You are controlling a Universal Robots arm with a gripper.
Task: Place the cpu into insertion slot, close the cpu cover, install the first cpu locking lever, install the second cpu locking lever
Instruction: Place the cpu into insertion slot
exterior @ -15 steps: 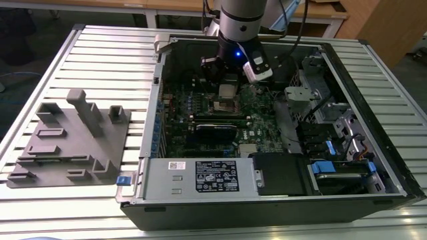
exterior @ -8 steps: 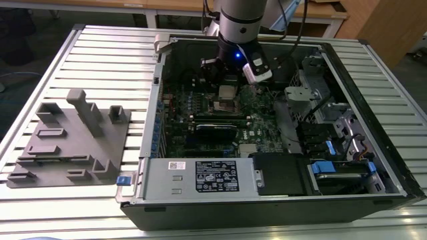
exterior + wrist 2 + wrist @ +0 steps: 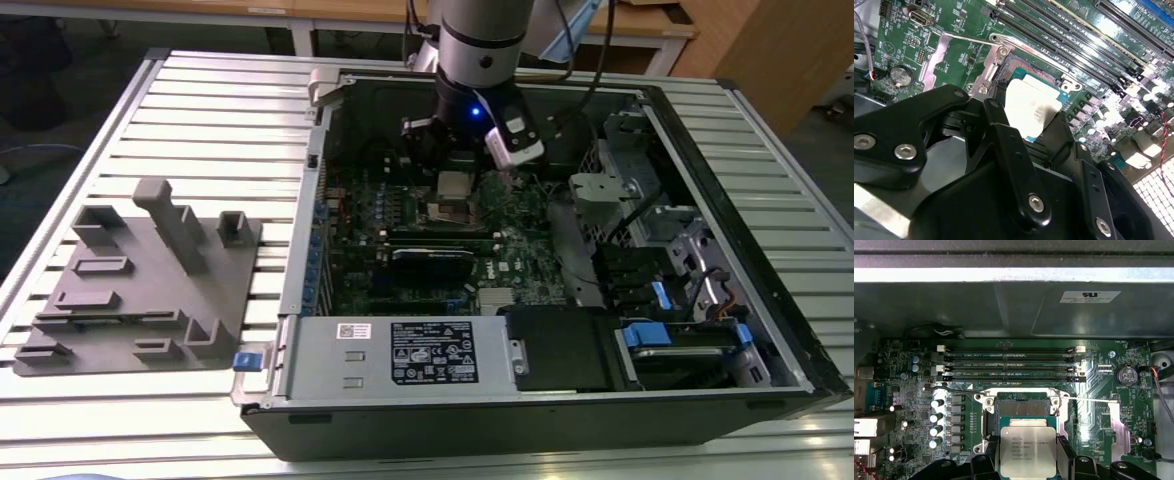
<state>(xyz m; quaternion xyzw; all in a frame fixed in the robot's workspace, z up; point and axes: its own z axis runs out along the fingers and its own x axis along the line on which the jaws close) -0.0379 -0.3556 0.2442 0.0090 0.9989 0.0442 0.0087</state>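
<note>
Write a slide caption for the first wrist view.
The gripper holds the cpu close to the bare insertion slot, with the cpu cover flipped open.

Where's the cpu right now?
In the first wrist view the cpu is held in the claw, close to the open insertion slot and not yet seated in it.

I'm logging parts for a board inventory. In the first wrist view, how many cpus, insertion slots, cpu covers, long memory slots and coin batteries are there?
cpu: 1
insertion slot: 1
cpu cover: 1
long memory slots: 4
coin battery: 1
Total: 8
</note>
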